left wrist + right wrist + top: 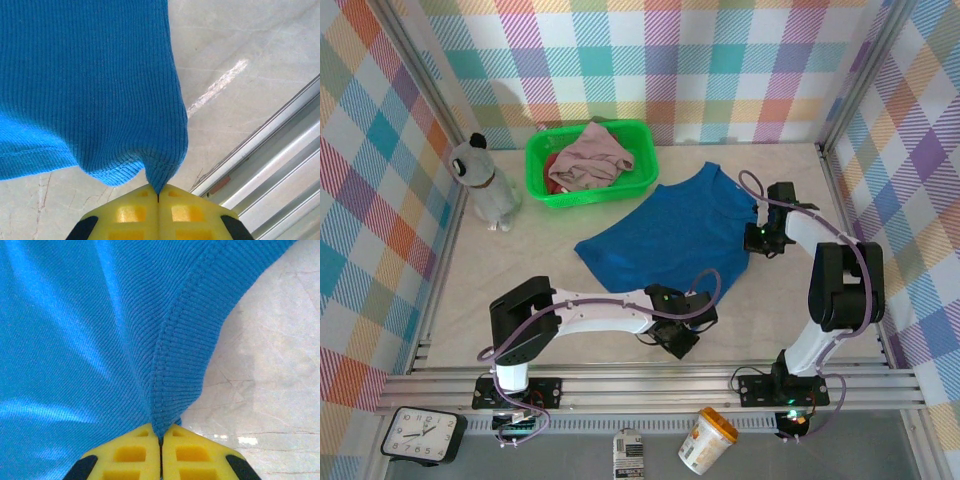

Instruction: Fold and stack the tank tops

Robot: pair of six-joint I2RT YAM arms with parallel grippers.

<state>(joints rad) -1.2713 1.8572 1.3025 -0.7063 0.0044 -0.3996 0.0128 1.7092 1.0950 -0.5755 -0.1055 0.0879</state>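
Plaid walls; pale marble tabletop.

A blue tank top of finely ribbed, matt knit cloth. Smooth, pale, stone-patterned counter with faint sheen. Matt yellow fingers. Glossy green plastic basket. Brushed metal rails.

Marbled table: blue top, green basket, plush toy.

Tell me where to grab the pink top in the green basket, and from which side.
Probably pinch a raised bunched fold near the middle of the pink tank top, coming straight down from above. It lies crumpled in the green basket, so it offers no flat edge, and the basket walls would block a sideways approach.
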